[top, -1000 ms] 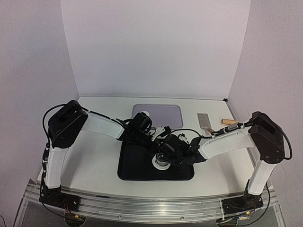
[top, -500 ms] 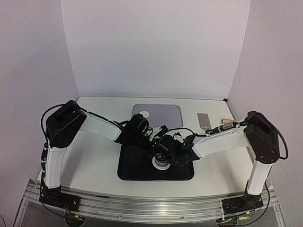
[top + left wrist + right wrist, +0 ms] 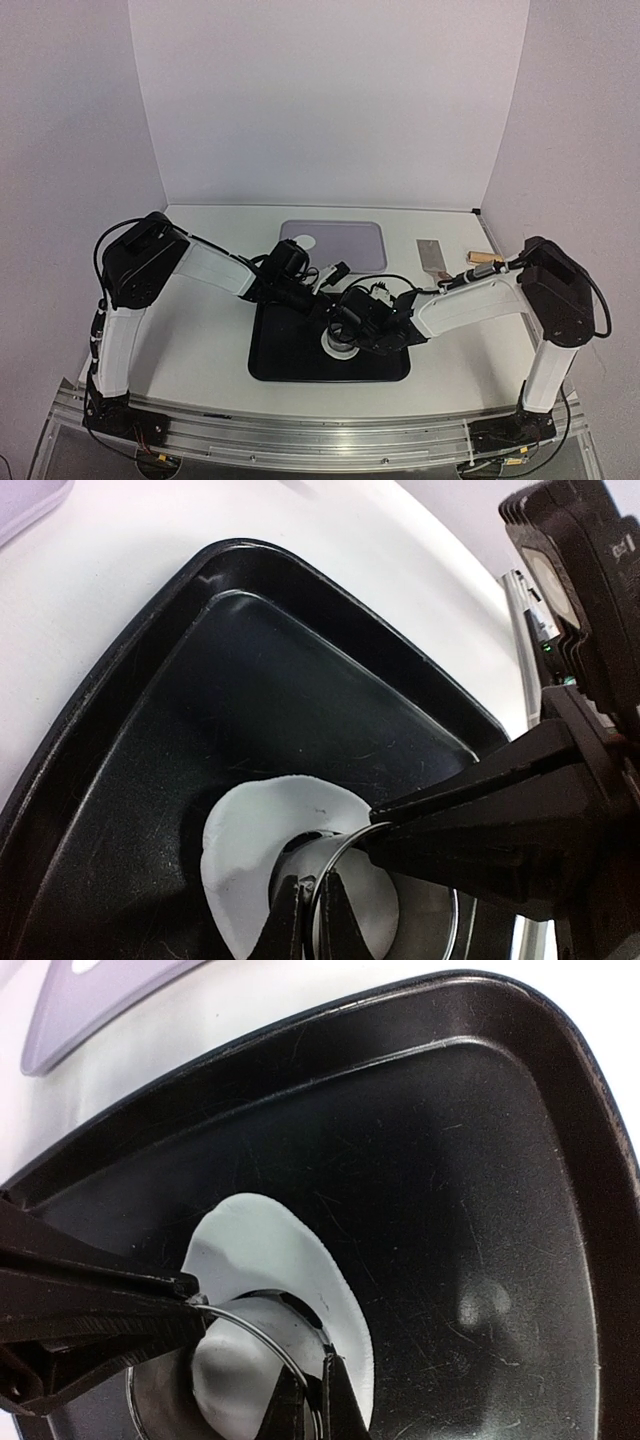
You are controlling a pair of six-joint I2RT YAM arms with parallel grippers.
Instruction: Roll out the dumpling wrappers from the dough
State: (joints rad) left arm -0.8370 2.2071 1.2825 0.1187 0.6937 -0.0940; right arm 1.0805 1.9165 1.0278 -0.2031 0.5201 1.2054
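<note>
A black tray point(image 3: 285, 350) holds a flat white dough point(image 3: 240, 835) sheet with the metal ring cutter point(image 3: 341, 346) standing in it. My left gripper point(image 3: 312, 908) is shut on the cutter's thin rim from one side. My right gripper point(image 3: 312, 1392) is shut on the rim from the other side. Dough point(image 3: 262, 1240) lies flat around the cutter point(image 3: 285, 1325) wall, and a white lump sits inside the ring. One round white dumpling wrapper point(image 3: 303, 241) lies on the purple mat point(image 3: 345, 243) behind the tray.
A metal cleaver point(image 3: 432, 256) and a wooden tool point(image 3: 485, 258) lie on the table at the back right. The tray's raised rim point(image 3: 560, 1080) surrounds the work area. White walls enclose the table at the back and sides.
Both wrists have shifted slightly around the cutter, the right one a little to the left. The cutter stays in place and both grips are unchanged.
</note>
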